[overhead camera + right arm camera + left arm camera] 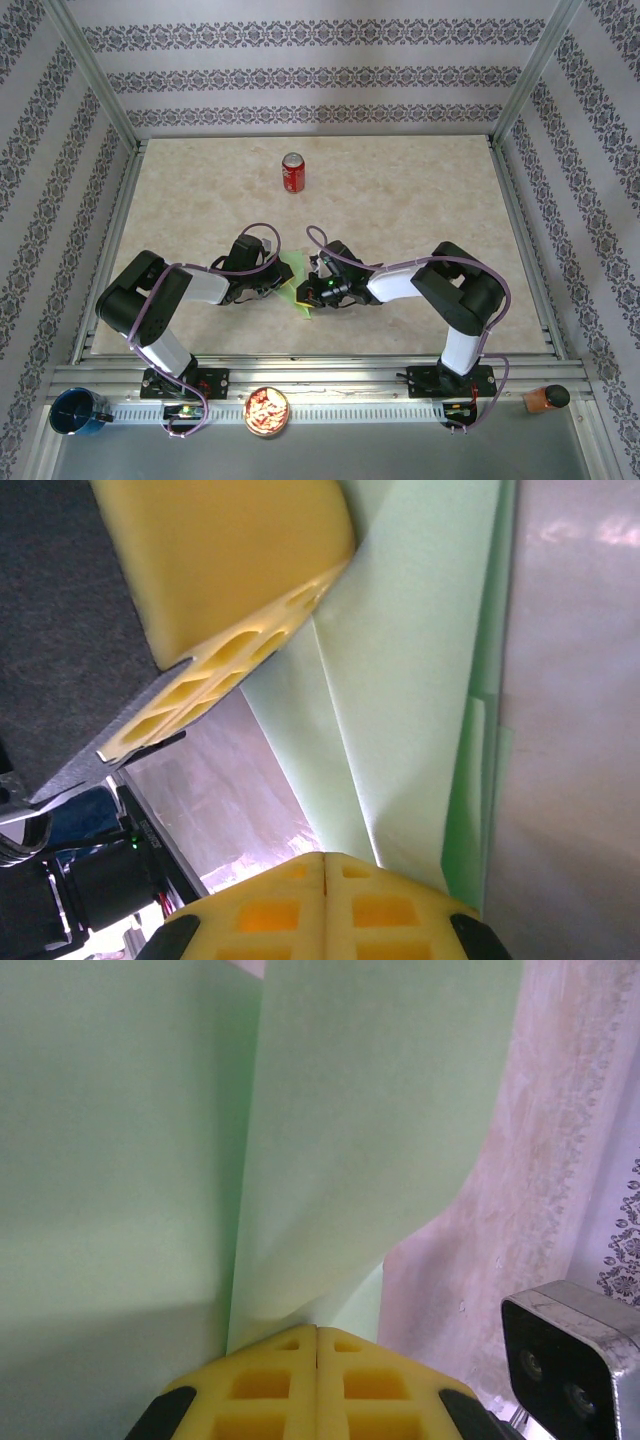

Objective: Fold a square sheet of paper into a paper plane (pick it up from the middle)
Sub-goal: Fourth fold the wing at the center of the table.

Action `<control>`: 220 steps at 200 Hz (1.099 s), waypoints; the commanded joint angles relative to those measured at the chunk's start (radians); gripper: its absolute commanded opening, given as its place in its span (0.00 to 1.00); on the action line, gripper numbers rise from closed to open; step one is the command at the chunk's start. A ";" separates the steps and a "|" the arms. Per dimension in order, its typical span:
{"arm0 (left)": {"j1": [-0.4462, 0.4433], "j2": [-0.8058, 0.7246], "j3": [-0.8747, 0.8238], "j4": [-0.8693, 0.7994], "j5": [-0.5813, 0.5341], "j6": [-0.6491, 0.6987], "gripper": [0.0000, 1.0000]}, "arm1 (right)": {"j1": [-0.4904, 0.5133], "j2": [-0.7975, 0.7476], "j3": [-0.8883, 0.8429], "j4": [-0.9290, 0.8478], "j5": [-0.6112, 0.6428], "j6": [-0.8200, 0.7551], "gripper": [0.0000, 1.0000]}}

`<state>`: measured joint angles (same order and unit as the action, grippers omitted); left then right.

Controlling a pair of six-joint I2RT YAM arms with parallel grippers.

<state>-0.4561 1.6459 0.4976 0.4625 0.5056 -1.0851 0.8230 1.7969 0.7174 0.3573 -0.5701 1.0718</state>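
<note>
**Top view.** The left gripper (280, 272) and right gripper (314, 288) meet nose to nose near the middle of the table (420, 200). The light-green sheet of paper (296, 278) lies between them, folded over on itself.

**Left wrist view.** The yellow jaws are pressed together at the bottom edge, pinching the sheet where a crease runs down into their seam. The paper rises as two panels and blocks most of the scene. It leaves a strip of marbled table on the right and a black, silver-edged camera housing (572, 1360) at the lower right.

**Right wrist view.** These jaws too are pressed together, nipping the sheet's lower edge. A yellow finger (230, 570) of the left gripper lies against the paper at the upper left. Several layered edges of the sheet show along its right side.

**Surroundings.** A red can (292, 172) stands upright on the far part of the table, well apart from the grippers. A blue cup (78, 412), a bowl of snacks (267, 411) and a brown capped item (545, 398) sit along the near rail (360, 410), off the working surface.
</note>
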 commanded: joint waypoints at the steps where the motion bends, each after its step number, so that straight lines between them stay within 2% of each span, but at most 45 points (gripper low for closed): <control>1: 0.004 0.038 -0.030 -0.042 -0.021 -0.008 0.00 | 0.021 0.012 -0.020 0.027 -0.019 0.010 0.00; 168: 0.004 0.045 -0.041 -0.019 -0.023 -0.024 0.00 | 0.090 -0.074 -0.164 0.012 0.042 0.024 0.02; 198: 0.005 0.043 -0.037 -0.025 -0.021 -0.019 0.00 | 0.089 -0.158 -0.111 -0.054 0.051 -0.021 0.03; 220: 0.004 0.038 -0.037 -0.030 -0.023 -0.017 0.00 | 0.090 -0.209 -0.036 -0.202 0.091 -0.084 0.04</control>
<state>-0.4561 1.6547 0.4900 0.4889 0.5262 -1.1072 0.9062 1.6524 0.5980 0.3199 -0.5293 1.0687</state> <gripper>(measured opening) 0.050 0.064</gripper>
